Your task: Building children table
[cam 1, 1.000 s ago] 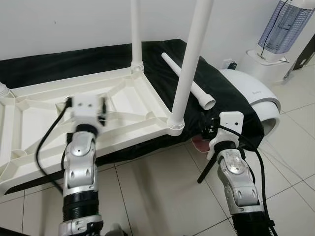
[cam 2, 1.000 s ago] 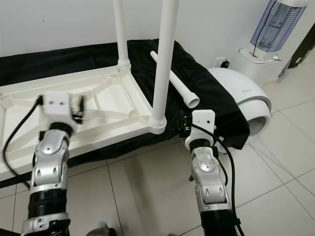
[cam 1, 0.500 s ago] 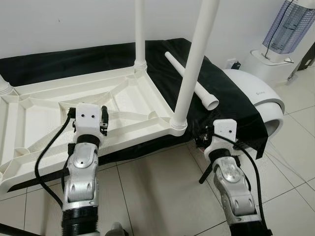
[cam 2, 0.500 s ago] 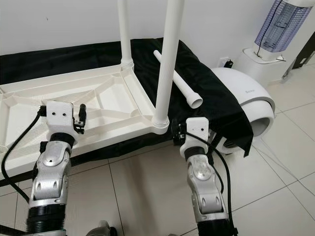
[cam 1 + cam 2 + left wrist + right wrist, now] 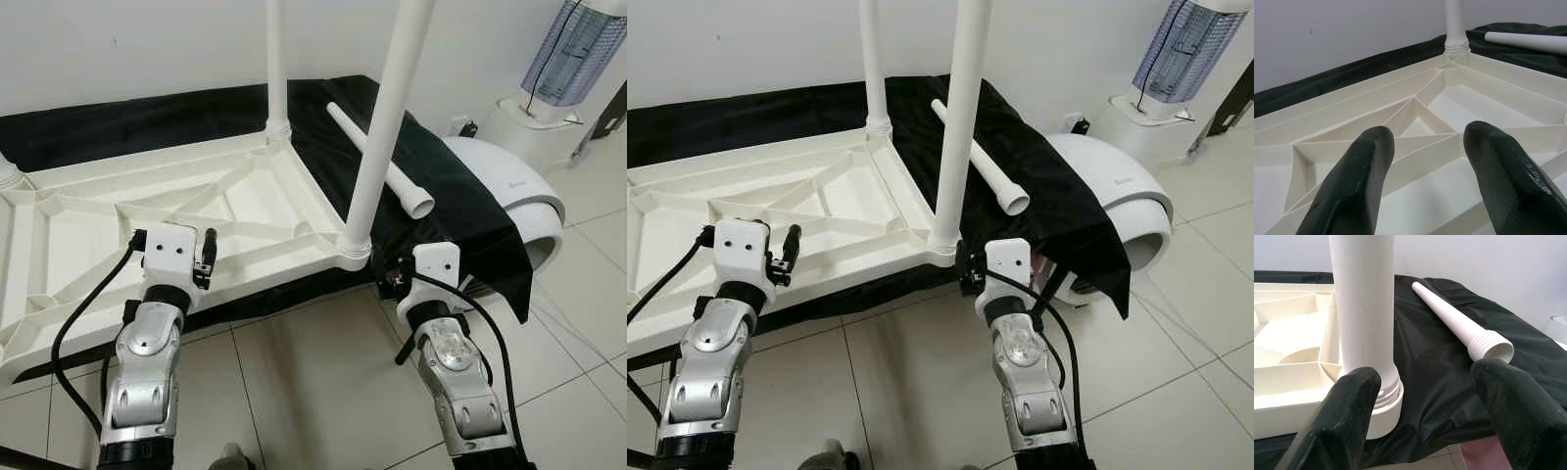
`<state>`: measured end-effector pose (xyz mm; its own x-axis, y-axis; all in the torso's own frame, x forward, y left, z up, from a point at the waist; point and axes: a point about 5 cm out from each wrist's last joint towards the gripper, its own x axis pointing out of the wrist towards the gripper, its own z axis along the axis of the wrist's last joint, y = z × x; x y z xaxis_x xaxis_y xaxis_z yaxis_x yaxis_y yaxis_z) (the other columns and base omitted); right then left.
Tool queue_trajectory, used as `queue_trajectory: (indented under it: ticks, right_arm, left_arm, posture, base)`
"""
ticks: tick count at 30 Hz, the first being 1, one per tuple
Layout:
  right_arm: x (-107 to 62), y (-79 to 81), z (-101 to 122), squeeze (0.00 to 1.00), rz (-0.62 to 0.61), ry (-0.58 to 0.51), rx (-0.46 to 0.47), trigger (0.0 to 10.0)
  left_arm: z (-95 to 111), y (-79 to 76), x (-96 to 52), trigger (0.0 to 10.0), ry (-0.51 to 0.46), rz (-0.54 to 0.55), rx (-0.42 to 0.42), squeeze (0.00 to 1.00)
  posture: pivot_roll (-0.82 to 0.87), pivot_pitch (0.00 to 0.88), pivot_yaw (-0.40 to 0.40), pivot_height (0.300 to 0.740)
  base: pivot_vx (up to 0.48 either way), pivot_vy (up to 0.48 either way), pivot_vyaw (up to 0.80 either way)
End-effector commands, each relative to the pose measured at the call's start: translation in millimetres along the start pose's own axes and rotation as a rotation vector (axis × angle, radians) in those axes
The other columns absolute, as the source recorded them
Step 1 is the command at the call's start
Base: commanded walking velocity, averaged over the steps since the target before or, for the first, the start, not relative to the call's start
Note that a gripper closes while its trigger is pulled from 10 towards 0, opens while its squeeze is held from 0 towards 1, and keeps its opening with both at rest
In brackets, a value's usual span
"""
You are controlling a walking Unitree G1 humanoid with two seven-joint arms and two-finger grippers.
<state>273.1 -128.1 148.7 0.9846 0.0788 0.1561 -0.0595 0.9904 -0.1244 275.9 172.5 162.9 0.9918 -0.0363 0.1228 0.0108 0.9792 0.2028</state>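
Children's table (image 5: 147, 220) is lying inverted, legs pointing upward, with both end effectors, left (image 5: 1422, 171) and right (image 5: 1425, 416), hovering open.

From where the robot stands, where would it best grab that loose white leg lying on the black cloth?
Probably just behind the ribbed open end of the loose leg, which points toward the right gripper. Coming from the front, open fingers could straddle the round tube, which lies flat on the black cloth with room on both sides.
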Motion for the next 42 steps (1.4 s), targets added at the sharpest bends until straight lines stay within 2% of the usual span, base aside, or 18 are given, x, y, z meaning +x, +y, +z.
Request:
queue_trajectory:
  ticks: [1,10,19,42]
  right_arm:
    - [0.2,1.8,2.1,0.0,0.008,-0.015,0.0,10.0]
    - [0.3,15.4,1.0,0.0,0.059,-0.01,0.011,10.0]
    - [6.8,18.1,5.3,0.0,0.083,-0.03,0.003,10.0]
    - [8.3,18.2,-2.4,0.0,0.09,-0.003,0.005,10.0]
  left_arm:
    - [-2.9,-0.1,-0.2,10.0,0.021,0.055,-0.005,0.0]
    - [0.0,3.5,5.5,10.0,0.013,0.121,-0.007,0.0]
    - [-0.2,4.2,9.9,10.0,0.012,0.131,-0.004,0.0]
    - [-4.9,-13.5,9.5,10.0,0.02,0.022,-0.002,0.0]
  posture:
    - [0.05,0.062,-0.023,0.74]
    - [0.06,0.079,-0.027,0.74]
    - [0.06,0.061,-0.038,0.74]
    - [0.06,0.047,-0.045,0.74]
  base:
    - [0.0,0.0,0.0]
    - [0.0,0.0,0.0]
    - [0.0,0.0,0.0]
    - [0.0,0.0,0.0]
